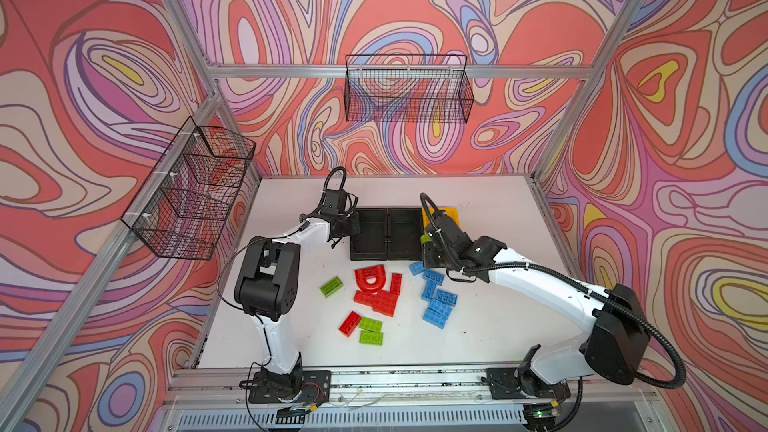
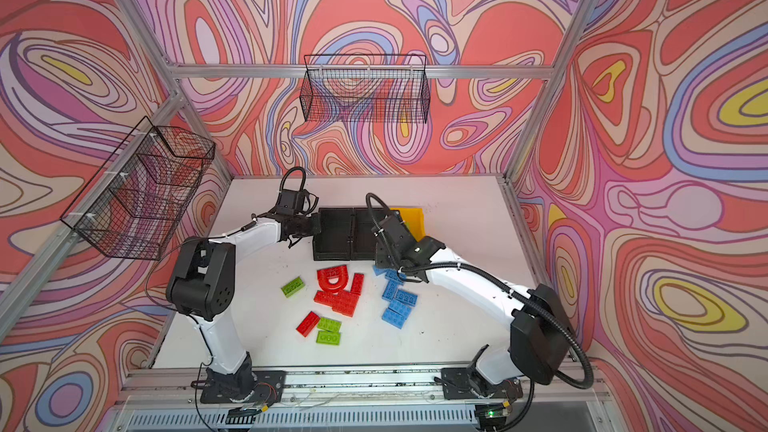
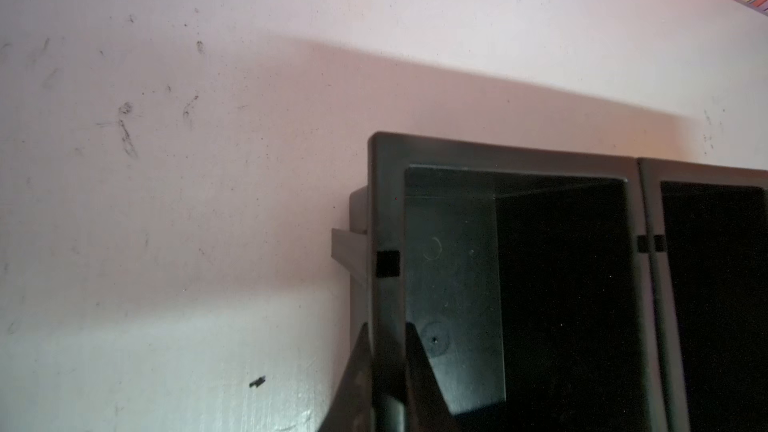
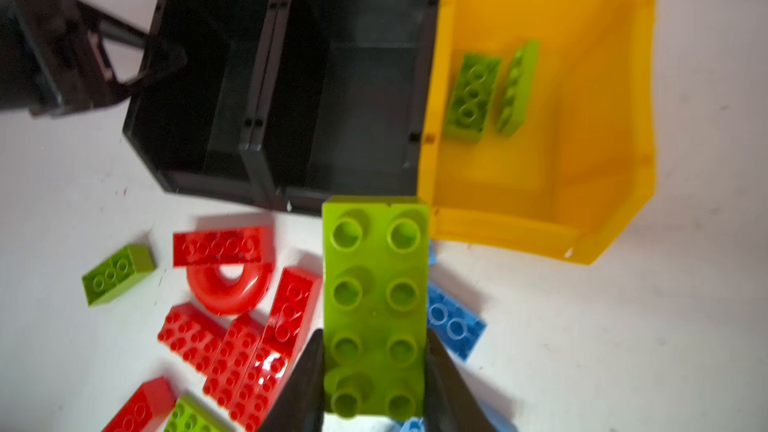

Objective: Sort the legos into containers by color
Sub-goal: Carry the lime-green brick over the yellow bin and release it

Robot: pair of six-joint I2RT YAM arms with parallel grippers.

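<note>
White tabletop (image 1: 478,326), swirl-patterned walls (image 1: 415,14): right gripper (image 4: 374,380), arm outstretched, clamps a lime brick (image 4: 376,284) just before the yellow bin (image 4: 540,222); left gripper (image 3: 386,334) pinches the wall of the black bin (image 3: 453,263).

White table (image 1: 498,326) with legos (image 1: 376,297), containers (image 1: 387,238)

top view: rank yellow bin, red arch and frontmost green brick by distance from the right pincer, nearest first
From the right pincer, in a top view:
1. yellow bin: right beside it, at the right end of the bin row.
2. red arch: middle of the table, to the pincer's left.
3. frontmost green brick: near the table's front edge, left of the pincer.
</note>
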